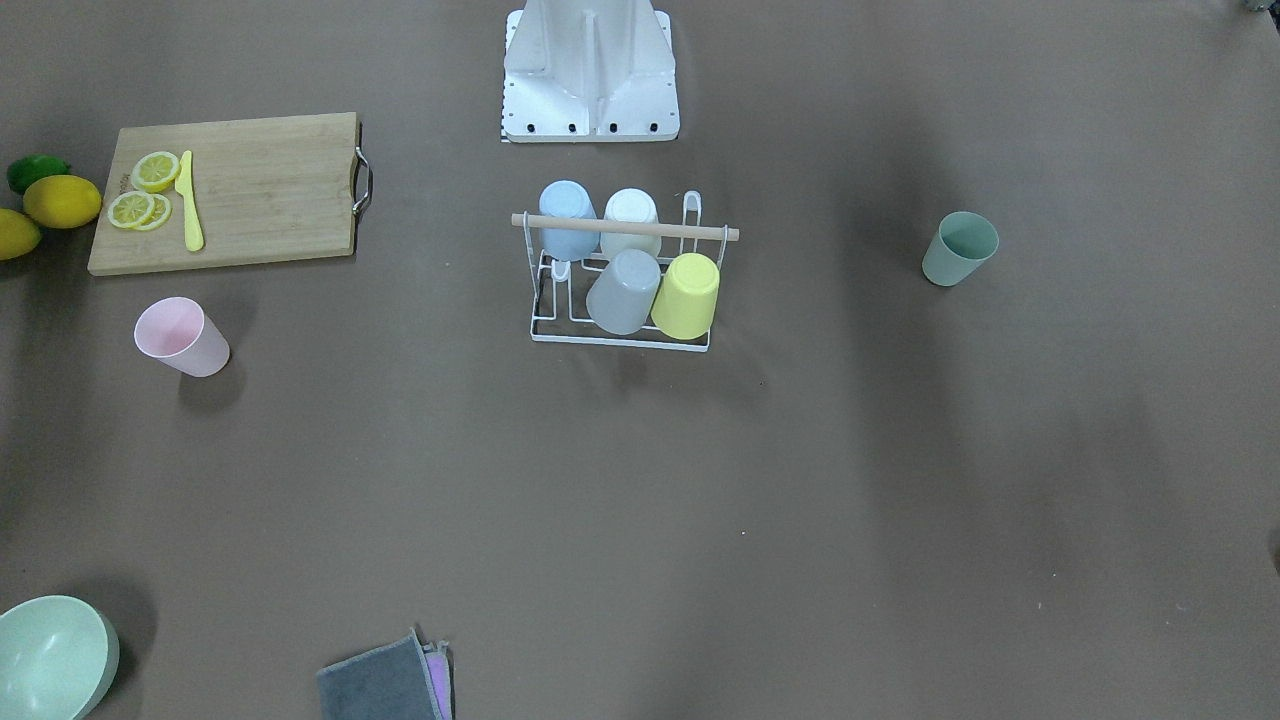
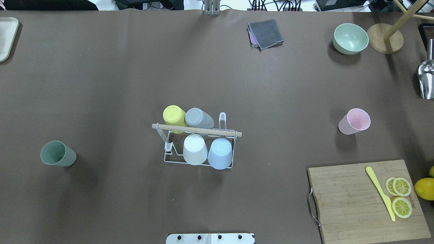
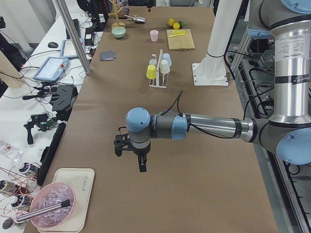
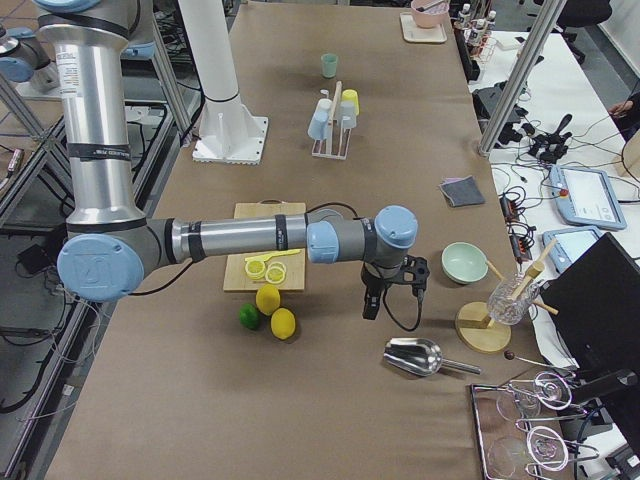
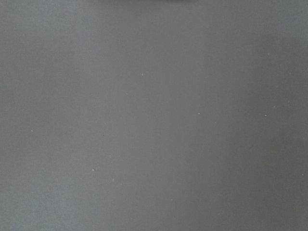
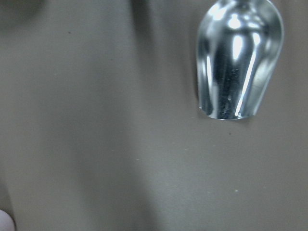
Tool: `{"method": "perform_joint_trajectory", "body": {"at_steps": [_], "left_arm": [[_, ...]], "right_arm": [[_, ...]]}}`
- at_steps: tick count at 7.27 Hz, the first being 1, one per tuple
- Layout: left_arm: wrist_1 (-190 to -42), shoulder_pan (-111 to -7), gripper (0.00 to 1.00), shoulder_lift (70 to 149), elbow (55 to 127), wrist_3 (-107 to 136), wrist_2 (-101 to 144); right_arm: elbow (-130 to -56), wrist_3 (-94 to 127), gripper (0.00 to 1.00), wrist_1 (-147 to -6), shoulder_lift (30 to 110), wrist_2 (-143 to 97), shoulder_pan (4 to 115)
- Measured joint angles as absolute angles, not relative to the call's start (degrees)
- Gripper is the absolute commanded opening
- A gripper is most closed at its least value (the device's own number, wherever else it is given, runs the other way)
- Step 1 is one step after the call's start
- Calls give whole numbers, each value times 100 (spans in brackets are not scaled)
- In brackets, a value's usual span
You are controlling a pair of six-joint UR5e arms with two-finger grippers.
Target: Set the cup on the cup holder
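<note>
The white wire cup holder [image 2: 196,129] with its wooden rod [image 1: 625,227] stands mid-table, carrying blue, white, grey and yellow cups upside down. A pink cup [image 2: 354,121] stands upright on the right side and also shows in the front view [image 1: 182,337]. On the left side a green cup [image 2: 58,153] stands upright, seen from the front too [image 1: 960,248]. My left gripper [image 3: 130,158] hangs over bare table far from the holder. My right gripper [image 4: 392,300] hovers near a metal scoop. Both grippers show only in the side views, so I cannot tell whether they are open or shut.
A cutting board [image 2: 366,200] holds lemon slices and a yellow knife, with lemons [image 1: 60,200] beside it. A green bowl [image 2: 350,38], a grey cloth [image 2: 265,33], a metal scoop [image 6: 238,62] and a wooden stand [image 2: 385,42] lie along the far edge. The robot base [image 1: 590,90] sits behind the holder.
</note>
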State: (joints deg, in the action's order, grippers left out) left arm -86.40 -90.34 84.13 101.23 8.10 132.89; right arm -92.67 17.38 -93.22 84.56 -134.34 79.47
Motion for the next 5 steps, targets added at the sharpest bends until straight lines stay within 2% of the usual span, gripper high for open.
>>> {"method": "perform_joint_trajectory", "body": {"at_steps": [3, 5], "left_arm": [[-8640, -9027, 99, 8425, 10154, 805, 13289], [-8637, -9036, 99, 8427, 10261, 800, 13283]], "right_arm": [[-9139, 1962, 99, -9809, 7816, -13478, 7171], [-8788, 2366, 99, -9800, 7327, -13478, 6796]]}}
